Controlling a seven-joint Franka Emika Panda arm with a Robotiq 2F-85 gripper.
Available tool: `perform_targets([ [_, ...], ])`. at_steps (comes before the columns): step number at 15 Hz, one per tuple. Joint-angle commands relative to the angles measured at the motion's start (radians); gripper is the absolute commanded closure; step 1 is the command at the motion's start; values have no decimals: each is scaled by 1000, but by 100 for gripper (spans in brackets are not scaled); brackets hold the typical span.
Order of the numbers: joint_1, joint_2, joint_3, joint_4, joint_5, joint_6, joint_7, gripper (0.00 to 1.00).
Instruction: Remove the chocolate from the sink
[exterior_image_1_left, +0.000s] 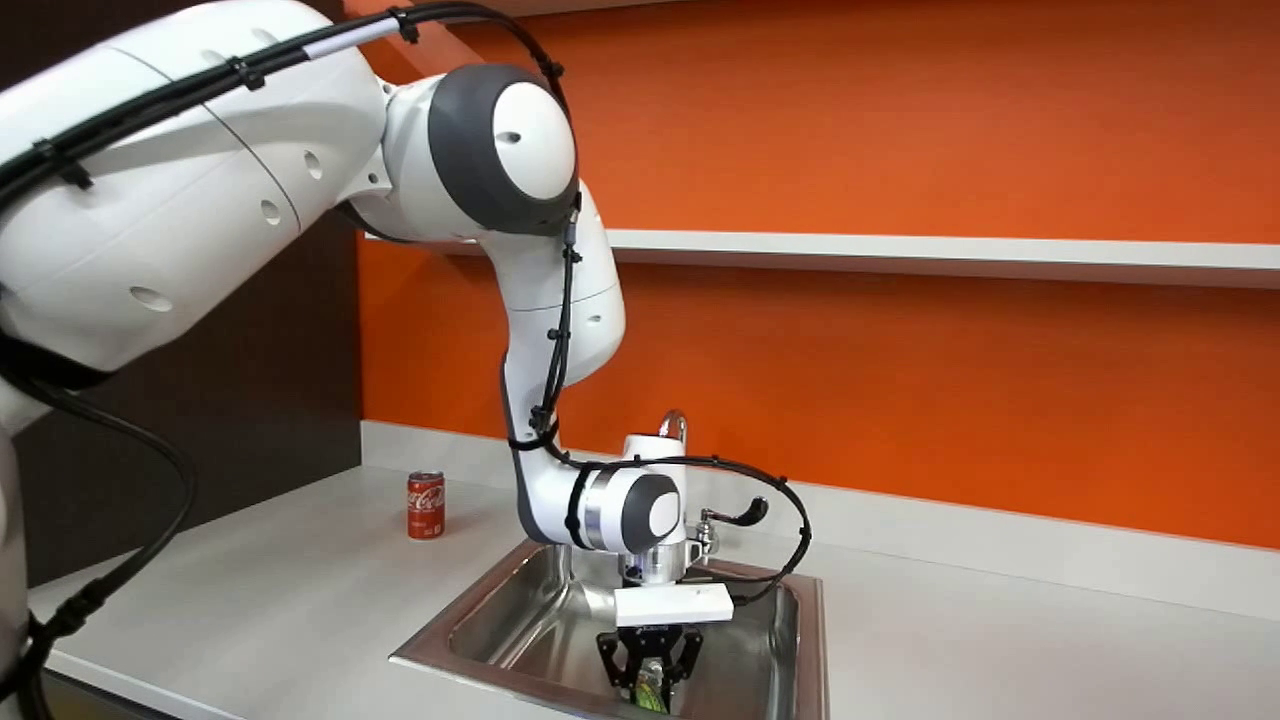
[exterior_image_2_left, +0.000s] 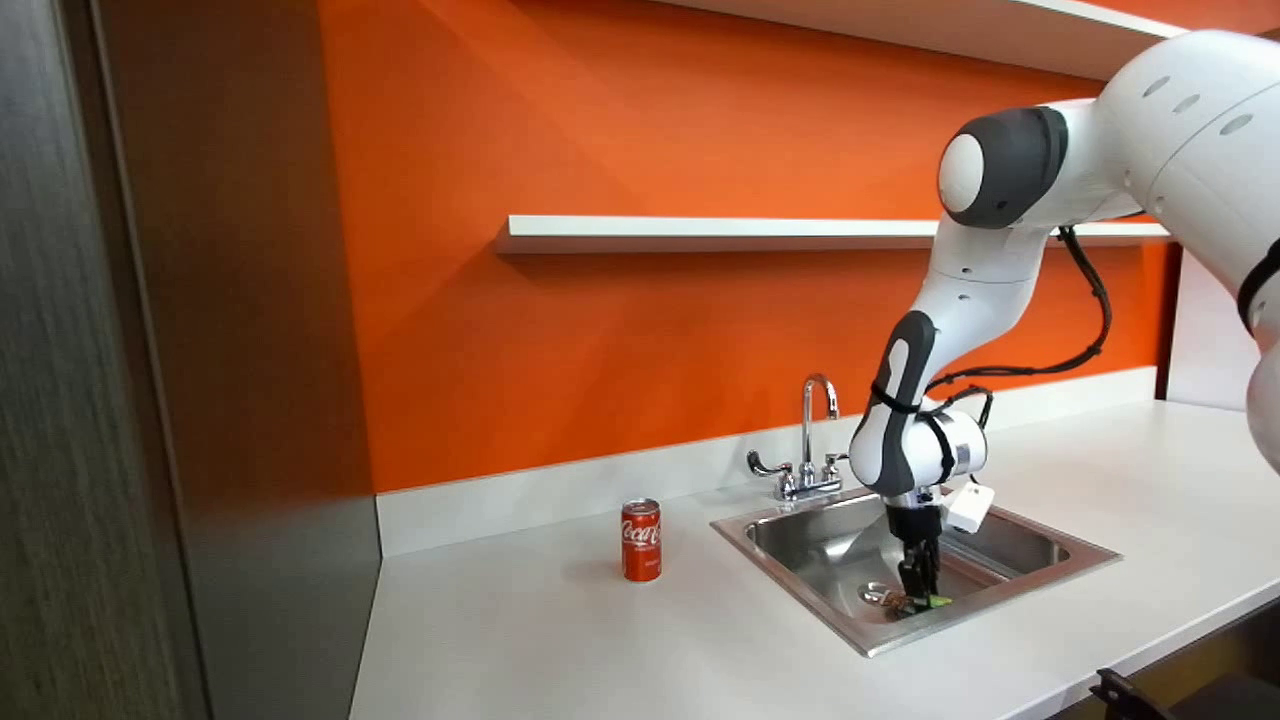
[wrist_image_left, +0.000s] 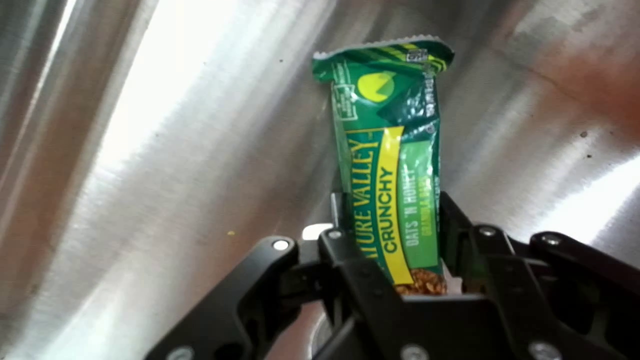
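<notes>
The granola bar is a green and yellow wrapped bar low in the stainless-steel sink. In the wrist view it lies lengthwise between my black fingers, its far end sticking out beyond the fingertips. My gripper has a finger against each long side of the wrapper and looks shut on it. The bar's near end is hidden behind the gripper body. In an exterior view the bar shows small between the fingers; it also shows as a green tip beside the fingers. I cannot tell whether it touches the basin floor.
A red soda can stands on the white counter beside the sink. A chrome two-handled faucet rises behind the basin, close to my arm. The sink walls surround the gripper. A white shelf runs along the orange wall.
</notes>
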Motion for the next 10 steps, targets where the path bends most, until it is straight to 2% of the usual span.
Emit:
perform_targets([
  [1, -26, -5, 25, 16, -3, -14, -11, 82],
  [10, 2, -125, 31, -61, 0, -1, 24, 82],
])
